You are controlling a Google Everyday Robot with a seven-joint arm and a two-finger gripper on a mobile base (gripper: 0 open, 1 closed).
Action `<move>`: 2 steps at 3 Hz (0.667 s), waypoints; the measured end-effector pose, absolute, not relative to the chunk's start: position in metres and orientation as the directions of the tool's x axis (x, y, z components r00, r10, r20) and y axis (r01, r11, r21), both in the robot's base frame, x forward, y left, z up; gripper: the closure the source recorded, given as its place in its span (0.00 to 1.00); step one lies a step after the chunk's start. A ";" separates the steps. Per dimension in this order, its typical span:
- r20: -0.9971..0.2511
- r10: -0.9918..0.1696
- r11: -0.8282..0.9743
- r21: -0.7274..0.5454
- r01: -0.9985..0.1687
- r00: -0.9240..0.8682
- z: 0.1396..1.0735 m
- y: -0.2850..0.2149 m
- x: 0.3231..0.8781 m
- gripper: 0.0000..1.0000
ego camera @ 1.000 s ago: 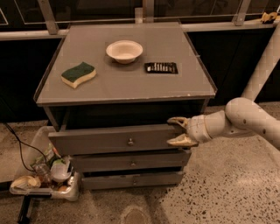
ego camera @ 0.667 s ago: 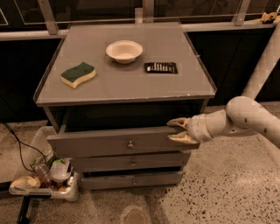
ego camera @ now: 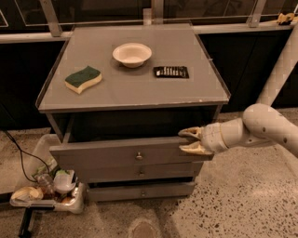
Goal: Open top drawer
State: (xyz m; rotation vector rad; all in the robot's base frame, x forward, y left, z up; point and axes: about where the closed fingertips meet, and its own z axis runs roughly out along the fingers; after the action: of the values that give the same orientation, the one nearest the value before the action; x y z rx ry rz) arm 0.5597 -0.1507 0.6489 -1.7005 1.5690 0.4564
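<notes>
Handling: grey wooden top drawer [ego camera: 116, 155] judged rigid, moderately heavy; grip at its right front edge or the small round metal knob [ego camera: 138, 156].
Appearance: tallest front panel, protruding beyond the two slimmer drawers.
Location: directly below the grey tabletop [ego camera: 130, 90].
Claw [ego camera: 192, 141]: at 3 o'clock of the knob, fingers apart, straddling the panel's right end.

grey top drawer [ego camera: 116, 155], cream end effector [ego camera: 192, 140]

Speckled floor [ego camera: 242, 195], dark windows [ego camera: 93, 7] w/ rail behind (dim light).
</notes>
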 end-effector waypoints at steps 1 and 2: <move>-0.714 -0.675 0.045 -0.289 -0.956 0.184 0.646 -0.153 0.549 1.00; -0.714 -0.675 0.045 -0.289 -0.956 0.184 0.650 -0.153 0.549 0.82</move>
State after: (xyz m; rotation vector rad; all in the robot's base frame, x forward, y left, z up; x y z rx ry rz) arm 0.5488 -0.1533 0.6497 -1.6979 1.5600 0.4655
